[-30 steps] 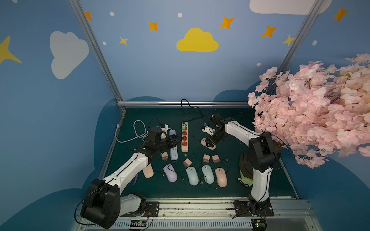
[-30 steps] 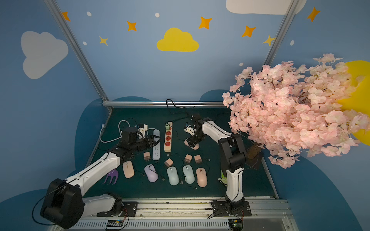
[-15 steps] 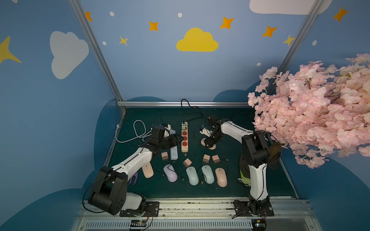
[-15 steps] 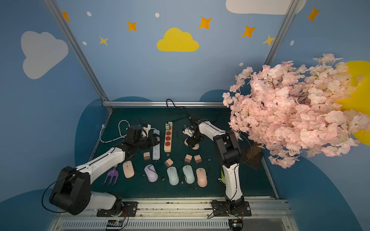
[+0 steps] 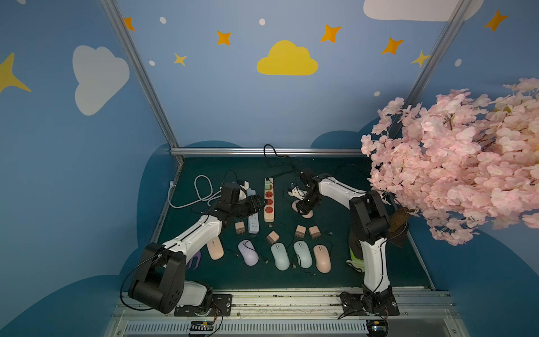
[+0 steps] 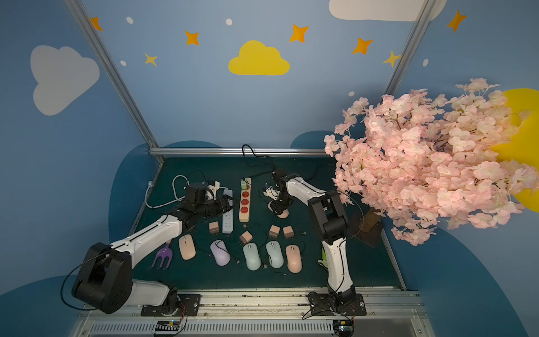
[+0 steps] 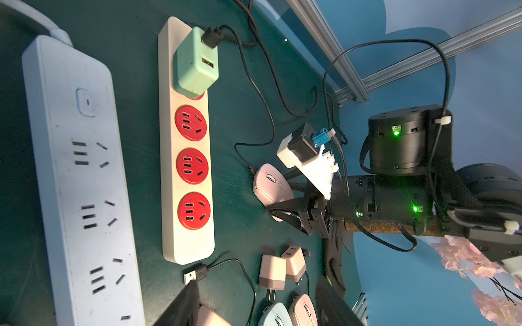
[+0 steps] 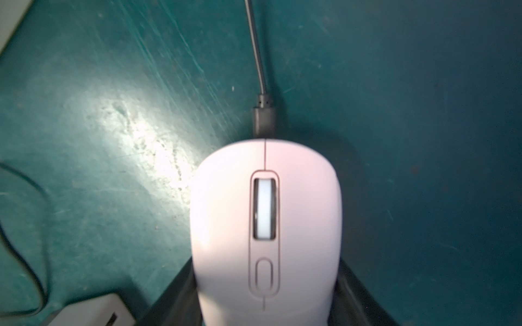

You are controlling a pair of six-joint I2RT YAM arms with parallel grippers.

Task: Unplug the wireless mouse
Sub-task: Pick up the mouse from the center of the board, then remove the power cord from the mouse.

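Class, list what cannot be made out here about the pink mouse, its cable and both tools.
- Right wrist view: whether the right tool touches the pale pink plastic mouse; blur and the bottom edge hide contact.
- Same view: how deep the dark cable plug sits; the mouse's nose covers it.
- Both top views: that grip, too small to judge.
- Left wrist view: most of each finger of the left tool, cut off by the bottom edge.

A white power strip [image 5: 253, 223] lies on the green mat [image 5: 335, 280]. Nearer the front, a row of five loose mice [image 5: 280, 256], with four pink plug adapters [image 5: 239, 228] just behind them. A purple garden fork [image 6: 164, 253] lies left; a pink blossom tree [image 5: 455, 163] fills the right.
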